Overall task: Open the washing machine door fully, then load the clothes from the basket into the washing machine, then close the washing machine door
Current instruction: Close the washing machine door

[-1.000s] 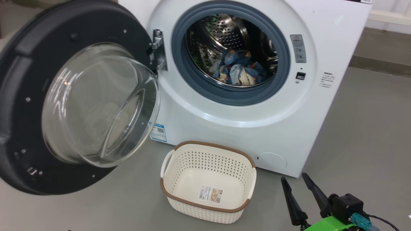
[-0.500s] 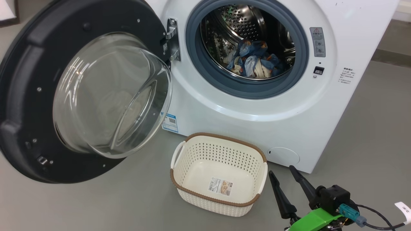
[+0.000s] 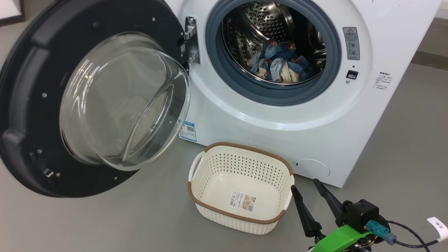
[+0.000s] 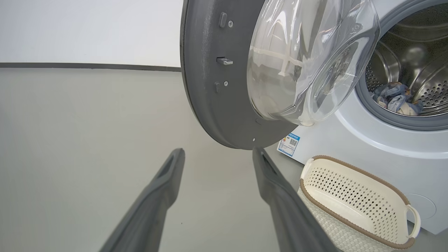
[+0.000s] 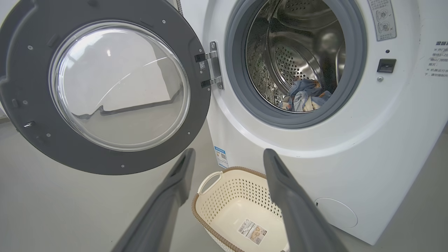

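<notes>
Right gripper [image 3: 304, 184]: we see its two long dark fingers spread wide, holding nothing and touching nothing. It hovers low at the right of the head view, just beside the right end of the basket [image 3: 241, 148], tips pointing up toward the front of the washing machine [image 3: 262, 140].
Left gripper [image 4: 218, 150]: in its own wrist view the fingers stand wide apart and empty above the bare floor [image 3: 122, 217]. The tips point at the lower edge of the washing machine door [image 3: 31, 70]; they look clear of it, though we cannot judge the gap from this angle.
Door: it is swung wide open on its metal hinge [image 3: 191, 38] at the left of the opening. Its inner face is turned toward us, and the clear glass bowl [image 3: 122, 101] bulges out toward the machine.
Clothes [image 3: 280, 64]: a crumpled blue and cream heap low in the steel drum [image 3: 266, 17], behind the grey gasket [image 3: 266, 98]. We make out no long axis in it.
Basket: upright on the floor, mouth up, just in front of the machine and below the opening. Its long axis runs roughly along the machine's front, a little skewed, and a label sticker [image 3: 242, 201] lies on its bare bottom.
Around: a blue label [image 3: 188, 130] sits low on the machine's front beside the door, and a round flap [image 3: 312, 168] sits at its lower right, near the right gripper.
In the way: the open door hangs between the left gripper and the drum mouth.
</notes>
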### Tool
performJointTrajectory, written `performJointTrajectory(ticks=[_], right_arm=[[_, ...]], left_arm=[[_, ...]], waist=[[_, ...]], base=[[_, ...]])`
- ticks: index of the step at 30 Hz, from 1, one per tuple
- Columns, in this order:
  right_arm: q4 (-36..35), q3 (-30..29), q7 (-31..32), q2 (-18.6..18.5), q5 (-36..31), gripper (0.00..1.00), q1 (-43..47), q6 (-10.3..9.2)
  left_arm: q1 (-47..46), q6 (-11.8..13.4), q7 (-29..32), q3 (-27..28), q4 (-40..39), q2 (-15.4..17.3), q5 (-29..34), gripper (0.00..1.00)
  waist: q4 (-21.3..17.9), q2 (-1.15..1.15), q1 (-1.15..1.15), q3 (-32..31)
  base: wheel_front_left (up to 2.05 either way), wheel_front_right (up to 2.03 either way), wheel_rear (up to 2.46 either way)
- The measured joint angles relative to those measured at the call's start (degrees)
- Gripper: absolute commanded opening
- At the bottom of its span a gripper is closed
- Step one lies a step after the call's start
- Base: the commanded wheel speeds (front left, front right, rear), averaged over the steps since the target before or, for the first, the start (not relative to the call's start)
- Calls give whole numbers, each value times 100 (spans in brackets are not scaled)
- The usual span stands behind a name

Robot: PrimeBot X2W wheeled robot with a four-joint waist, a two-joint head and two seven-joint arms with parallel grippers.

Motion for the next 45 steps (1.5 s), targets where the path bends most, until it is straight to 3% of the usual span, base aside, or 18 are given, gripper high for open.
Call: performJointTrajectory(ticks=[1,2,3,9,15,21,26,33,45], right_arm=[[1,0,-1,0,0,100,-3,0],[4,-1,0,0,0,100,-3,0],[5,-2,0,-1,0,100,-3,0],[5,-38,0,-2,0,100,-2,0],[1,-75,0,-2,0,100,3,0],[-4,-119,0,-3,-31,100,4,0],[-9,-221,0,-9,-211,100,3,0],[-37,-290,0,-11,-257,100,-2,0],[-91,-386,-1,-18,-409,100,-130,0]], left_arm=[[1,-1,0,-1,-23,0,-4,64],[1,-2,0,-5,-38,0,-23,16],[3,-5,0,-9,-48,0,-49,0],[16,-69,0,111,-75,-4,-343,0],[-49,-282,0,768,-189,-15,-895,0],[-487,-580,-1,1518,-177,2,-1054,0],[-1220,-817,-1,1882,297,356,-1481,0],[-2199,-875,97,2024,1054,893,-2473,0],[-3521,-878,1145,1963,2331,1631,-4802,0]], waist=[[1,0,0,1],[2,0,0,3],[3,0,0,5],[15,0,0,24],[25,0,0,77],[29,0,0,208],[45,0,0,406],[77,0,0,647],[22,0,0,1059]], base=[[0,0,0],[0,0,0],[0,0,0],[0,0,0],[0,0,0],[0,0,0],[0,0,0],[0,0,0],[0,0,0]])
